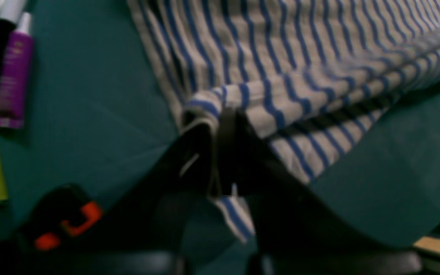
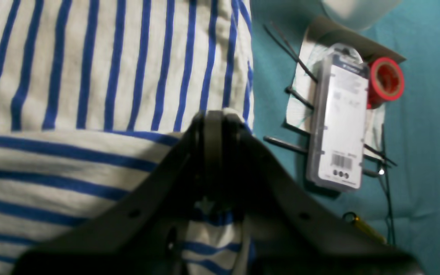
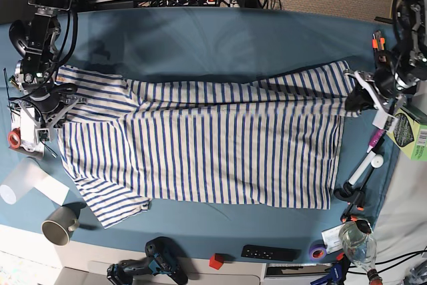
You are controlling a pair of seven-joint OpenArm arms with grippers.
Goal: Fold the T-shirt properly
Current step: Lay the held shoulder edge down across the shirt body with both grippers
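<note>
The striped T-shirt [image 3: 220,145] lies spread across the teal table, its upper long edge folded inward along the back. In the base view my left gripper [image 3: 355,98] is at the shirt's far right corner. The left wrist view shows this left gripper [image 1: 220,114] shut on a bunched edge of the T-shirt [image 1: 281,57], lifted well above the cloth below. My right gripper [image 3: 57,108] is at the shirt's left end, near the sleeve. Seen from its wrist, the right gripper [image 2: 214,116] is shut on a fold of the T-shirt [image 2: 90,76].
A purple tube [image 1: 12,72] and an orange-tipped clamp [image 1: 67,219] lie near the left gripper, with a green box [image 3: 408,135] at the right edge. A blister pack [image 2: 338,126], red tape roll [image 2: 386,80] and black cable ties sit beside the right gripper. A mug [image 3: 59,223] and drill [image 3: 143,268] stand at the front.
</note>
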